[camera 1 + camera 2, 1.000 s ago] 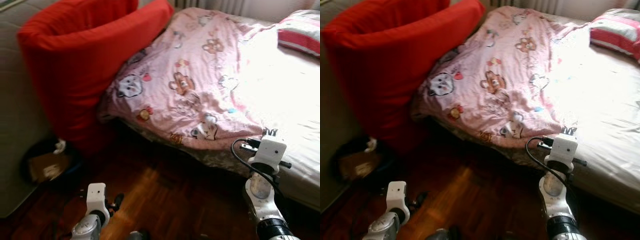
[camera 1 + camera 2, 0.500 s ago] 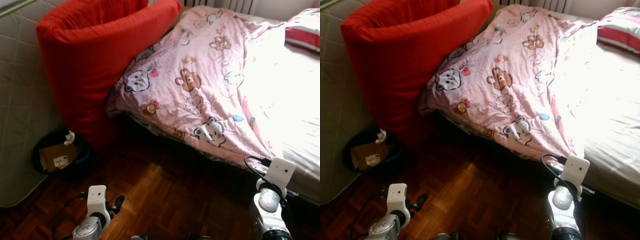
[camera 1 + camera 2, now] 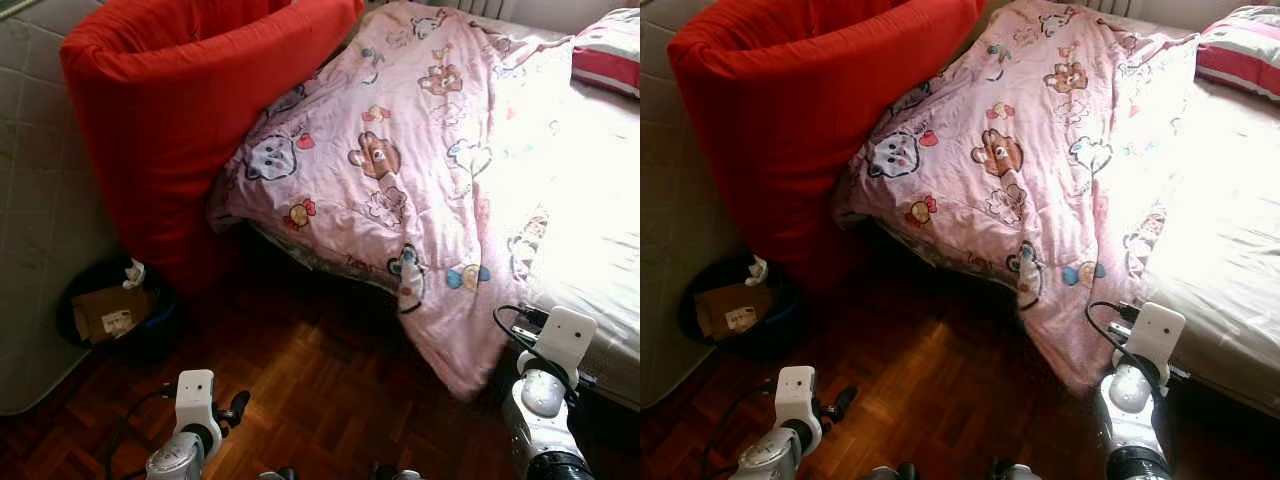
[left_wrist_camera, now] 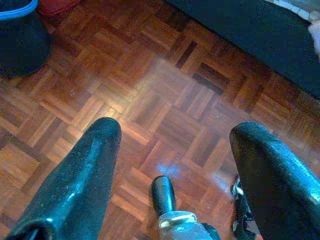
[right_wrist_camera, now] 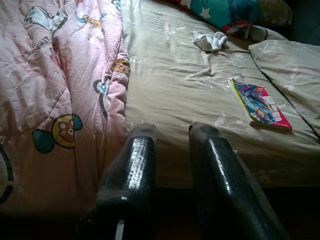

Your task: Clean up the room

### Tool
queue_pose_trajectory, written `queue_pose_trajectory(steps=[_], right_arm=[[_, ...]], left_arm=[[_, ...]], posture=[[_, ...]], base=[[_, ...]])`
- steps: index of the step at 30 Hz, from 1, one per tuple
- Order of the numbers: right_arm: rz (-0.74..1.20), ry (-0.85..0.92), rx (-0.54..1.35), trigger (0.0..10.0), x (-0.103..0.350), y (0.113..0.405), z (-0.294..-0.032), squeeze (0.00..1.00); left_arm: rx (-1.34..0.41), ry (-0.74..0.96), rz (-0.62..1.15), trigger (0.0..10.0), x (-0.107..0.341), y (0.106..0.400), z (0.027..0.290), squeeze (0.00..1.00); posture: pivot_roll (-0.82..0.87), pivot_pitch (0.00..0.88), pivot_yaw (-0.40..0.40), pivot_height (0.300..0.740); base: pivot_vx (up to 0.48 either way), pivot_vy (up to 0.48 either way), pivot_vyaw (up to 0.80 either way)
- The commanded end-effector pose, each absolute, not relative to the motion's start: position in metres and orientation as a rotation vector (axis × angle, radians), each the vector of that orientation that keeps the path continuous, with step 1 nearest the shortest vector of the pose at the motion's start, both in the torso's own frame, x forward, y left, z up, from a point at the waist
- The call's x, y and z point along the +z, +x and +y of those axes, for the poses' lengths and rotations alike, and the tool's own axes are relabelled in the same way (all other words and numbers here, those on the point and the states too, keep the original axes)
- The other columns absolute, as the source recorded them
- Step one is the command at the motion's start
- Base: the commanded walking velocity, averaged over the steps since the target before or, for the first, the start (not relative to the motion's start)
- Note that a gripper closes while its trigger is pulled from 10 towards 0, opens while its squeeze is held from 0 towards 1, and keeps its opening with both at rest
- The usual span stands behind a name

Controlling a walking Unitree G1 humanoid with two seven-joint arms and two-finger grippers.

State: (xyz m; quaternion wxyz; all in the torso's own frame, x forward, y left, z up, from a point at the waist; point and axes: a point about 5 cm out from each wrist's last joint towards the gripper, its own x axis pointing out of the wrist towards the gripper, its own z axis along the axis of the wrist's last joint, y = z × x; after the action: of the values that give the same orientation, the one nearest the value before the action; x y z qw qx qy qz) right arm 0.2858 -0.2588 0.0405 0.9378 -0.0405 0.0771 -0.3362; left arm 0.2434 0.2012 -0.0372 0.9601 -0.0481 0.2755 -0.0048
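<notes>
A pink cartoon-print duvet lies across the bed, and one corner hangs over the bed's edge almost to the floor. My right gripper is low beside the bed, next to that hanging corner, open by a narrow gap with nothing between its fingers. On the beige sheet lie a colourful book and a small crumpled white cloth. My left gripper hangs open above the parquet floor, holding nothing.
A big red cushion leans against the bed's left end, with a grey mattress upright behind it. A dark bin with cardboard stands on the floor below. A striped pillow lies at the bed's far right.
The duvet's near corner has slid off the bed's edge and now hangs down toward the floor beside my right arm. That arm has come down since a second ago.
</notes>
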Motion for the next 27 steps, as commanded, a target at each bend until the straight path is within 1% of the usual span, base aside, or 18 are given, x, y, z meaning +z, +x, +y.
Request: queue_pose_trajectory(steps=[1, 2, 3, 5, 7, 8, 9, 10, 13, 14, 19, 25, 27], right_arm=[[0.177, -0.085, -0.685, 10.0, 0.036, 0.283, -0.259, 1.0], [0.229, -0.059, -0.619, 10.0, 0.028, 0.284, -0.253, 0.92], [0.292, -0.036, -0.533, 10.0, 0.019, 0.283, -0.244, 0.0], [0.381, -0.019, -0.412, 10.0, 0.006, 0.281, -0.23, 0.0], [0.451, -0.039, -0.302, 10.0, -0.006, 0.276, -0.217, 0.0], [0.499, -0.051, -0.243, 10.0, -0.015, 0.27, -0.21, 0.0], [0.609, -0.049, -0.144, 10.0, -0.036, 0.252, -0.196, 0.0], [0.635, -0.046, -0.121, 10.0, -0.04, 0.247, -0.193, 0.0], [0.766, -0.065, -0.088, 10.0, -0.059, 0.224, -0.189, 0.0], [0.828, -0.062, -0.061, 10.0, -0.069, 0.209, -0.186, 0.0], [0.936, -0.1, -0.037, 10.0, -0.082, 0.186, -0.189, 0.0], [0.951, -0.11, -0.02, 10.0, -0.085, 0.178, -0.194, 0.0], [0.95, -0.123, -0.026, 10.0, -0.085, 0.176, -0.197, 0.0]], left_arm=[[0.0, -0.095, 0.611, 10.0, -0.045, 0.233, 0.204, 0.0], [0.0, -0.094, 0.614, 10.0, -0.045, 0.233, 0.204, 0.0], [-0.001, -0.094, 0.616, 10.0, -0.046, 0.233, 0.204, 0.0], [-0.002, -0.094, 0.62, 10.0, -0.046, 0.232, 0.204, 0.0], [-0.002, -0.093, 0.624, 10.0, -0.046, 0.232, 0.204, 0.0], [-0.002, -0.094, 0.627, 10.0, -0.047, 0.231, 0.204, 0.0], [0.001, -0.094, 0.639, 10.0, -0.048, 0.23, 0.203, 0.0], [0.002, -0.094, 0.642, 10.0, -0.049, 0.23, 0.202, 0.0], [0.006, -0.093, 0.667, 10.0, -0.051, 0.228, 0.201, 0.0], [0.009, -0.09, 0.688, 10.0, -0.053, 0.226, 0.201, 0.0], [0.034, -0.065, 0.748, 10.0, -0.059, 0.218, 0.203, 0.0], [0.083, -0.088, 0.801, 10.0, -0.067, 0.206, 0.205, 0.0], [0.084, -0.084, 0.815, 10.0, -0.069, 0.202, 0.206, 0.0]], posture=[[-0.01, 0.172, 0.043, 0.74], [-0.01, 0.17, 0.043, 0.74], [-0.02, 0.169, 0.043, 0.74], [-0.02, 0.166, 0.042, 0.74], [-0.02, 0.166, 0.042, 0.74], [-0.03, 0.162, 0.04, 0.74], [-0.02, 0.157, 0.037, 0.74], [-0.02, 0.157, 0.037, 0.74], [-0.02, 0.15, 0.036, 0.74], [-0.02, 0.143, 0.036, 0.74], [-0.02, 0.13, 0.032, 0.74], [-0.03, 0.126, 0.028, 0.74], [-0.03, 0.127, 0.027, 0.74]], base=[[0.0, 0.0, 0.0], [0.0, 0.0, 0.0], [0.0, 0.0, 0.0], [0.0, 0.0, 0.0], [0.0, 0.0, 0.0], [0.0, 0.0, 0.0], [0.0, 0.0, 0.0], [0.0, 0.0, 0.0], [0.0, 0.0, 0.0], [0.0, 0.0, 0.0], [0.0, 0.0, 0.0], [0.0, 0.0, 0.0], [0.0, 0.0, 0.56]])
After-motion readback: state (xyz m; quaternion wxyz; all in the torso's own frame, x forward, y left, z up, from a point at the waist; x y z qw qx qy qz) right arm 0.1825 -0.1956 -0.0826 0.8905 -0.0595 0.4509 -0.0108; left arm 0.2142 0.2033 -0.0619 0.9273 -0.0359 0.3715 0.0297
